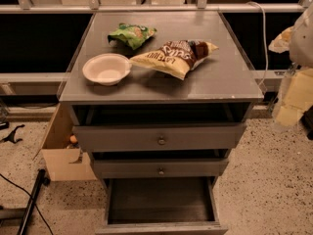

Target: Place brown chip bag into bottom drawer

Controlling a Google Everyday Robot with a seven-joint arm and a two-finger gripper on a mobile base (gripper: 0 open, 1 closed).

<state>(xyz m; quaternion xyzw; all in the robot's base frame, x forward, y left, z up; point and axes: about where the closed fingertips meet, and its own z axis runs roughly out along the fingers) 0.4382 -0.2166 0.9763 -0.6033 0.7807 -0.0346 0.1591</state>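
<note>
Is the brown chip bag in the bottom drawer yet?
No, the brown chip bag lies on the cabinet top beside the white bowl, the open bottom drawer holds nothing, and the gripper hangs far right.

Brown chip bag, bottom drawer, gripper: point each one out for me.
brown chip bag (173, 58), camera view, middle of the bag's face.
bottom drawer (159, 202), camera view, bare floor inside the open drawer.
gripper (293, 38), camera view, pale shape at the right edge, beside the cabinet top.
</note>
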